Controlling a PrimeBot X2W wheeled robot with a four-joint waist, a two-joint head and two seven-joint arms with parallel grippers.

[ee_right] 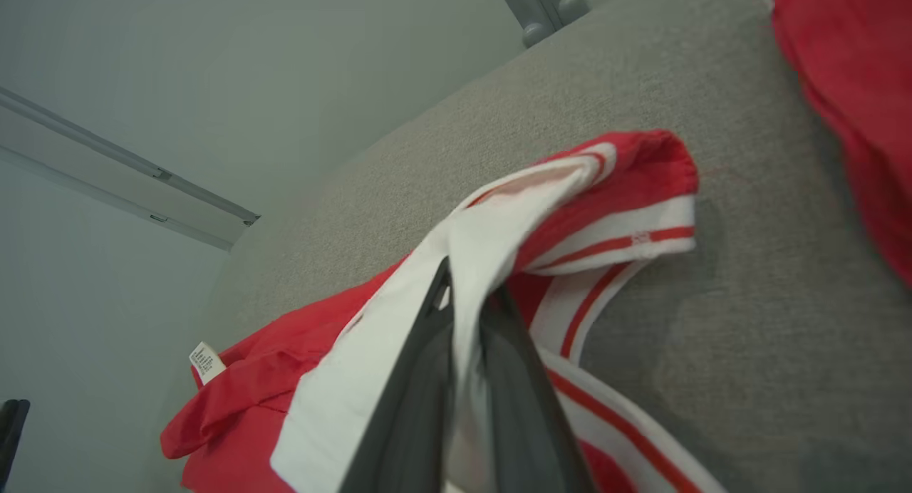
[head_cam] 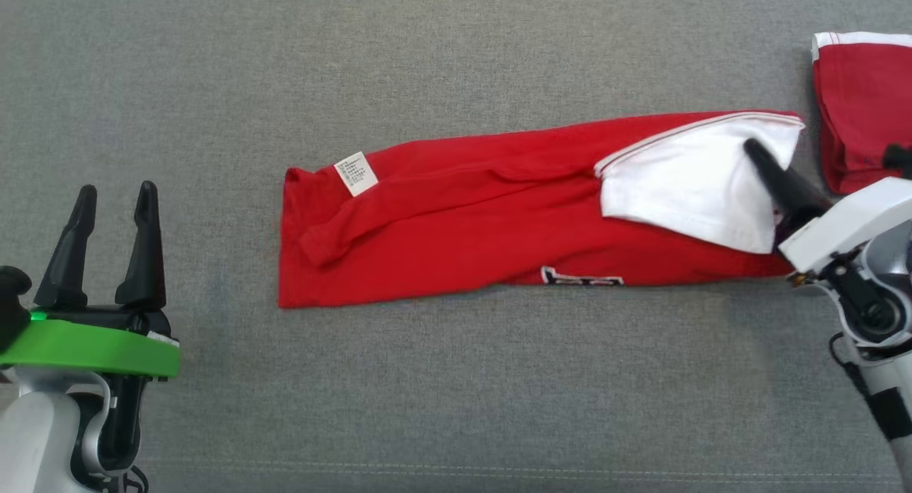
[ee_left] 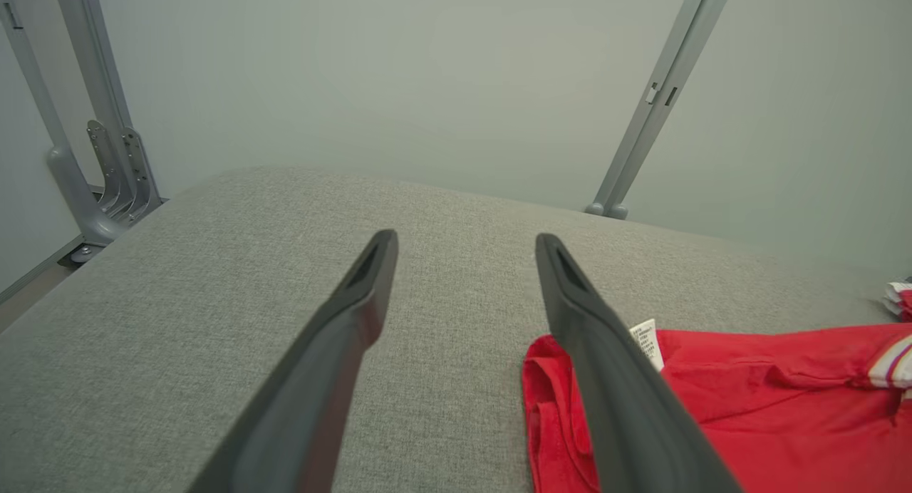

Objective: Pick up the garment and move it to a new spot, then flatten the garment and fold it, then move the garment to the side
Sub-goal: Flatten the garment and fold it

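The red shirt (head_cam: 463, 215) is lying across the middle of the grey fabric surface (head_cam: 456, 407) as a long strip, folded lengthwise, with its white sleeve (head_cam: 684, 187) at the robot's right end. The right tool (head_cam: 754, 151) is reaching in from that end with its fingers closed together. In the right wrist view they are pinching a fold of the white sleeve cloth, which is lifting slightly off the surface beside the red-and-white striped cuff (ee_right: 620, 236). Judging from the task, that grip is probably there so the strip can be folded over toward the other end or dragged to the side; with one end held, the rest is likely to trail. The left tool (head_cam: 117, 189) is hovering at the near left, fingers spread fully wide and holding nothing, well apart from the shirt's left edge and seemingly waiting. A second red garment (head_cam: 862, 108) is sitting at the far right, near the shirt but apart from it, looking like a piece already put aside.

A white care label (head_cam: 356, 173) is sticking out near the shirt's left end, carrying lines of small print too fine to read. Black-and-white lettering (head_cam: 582, 278) is peeking out along the near edge, cut off by the fold so no word is coming through
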